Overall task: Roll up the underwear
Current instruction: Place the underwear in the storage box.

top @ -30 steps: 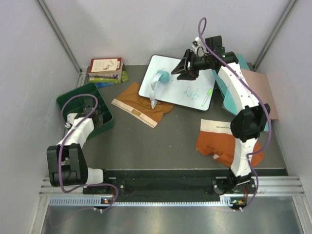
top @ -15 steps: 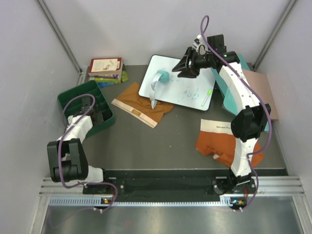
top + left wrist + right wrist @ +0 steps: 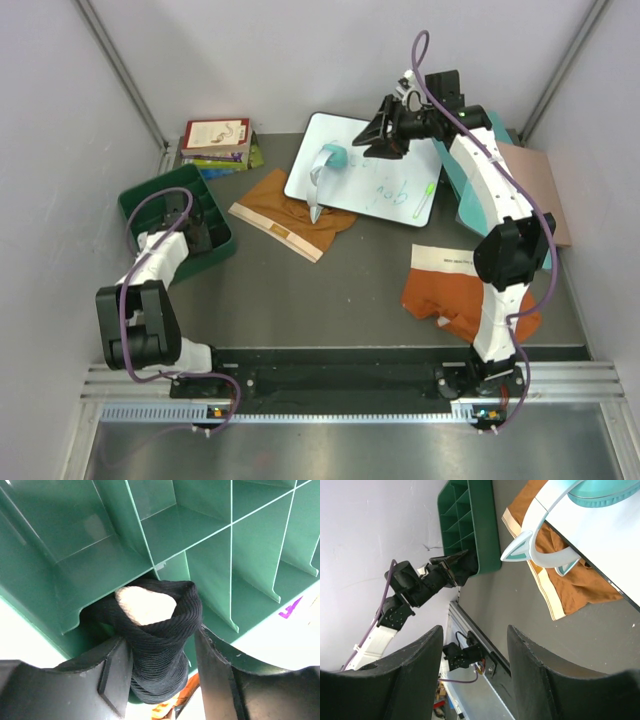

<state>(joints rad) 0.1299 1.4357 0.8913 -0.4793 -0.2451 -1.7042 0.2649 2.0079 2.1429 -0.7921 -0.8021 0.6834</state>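
- Left gripper: I see its two dark fingers standing apart on either side of the rolled black ribbed-cloth briefs. Both touch the roll, but I cannot tell whether they are pressing it.
- Black roll: its cream waistband is coiled at the core. It sits at an edge cell of the green plastic compartment tray, and how deep is unclear.
- Risk, as I judge it: the ribbed cloth may cling to a pad when I back out, so the roll would lift from the cell or uncoil.
- Right gripper: the fingers are spread with nothing between them, above the white dry-erase board.
- Flat mustard-tan briefs: one edge lies under the board, so a pull there could drag the board along.
- Flat rust-orange briefs: they lie beside the right arm, not yet rolled.
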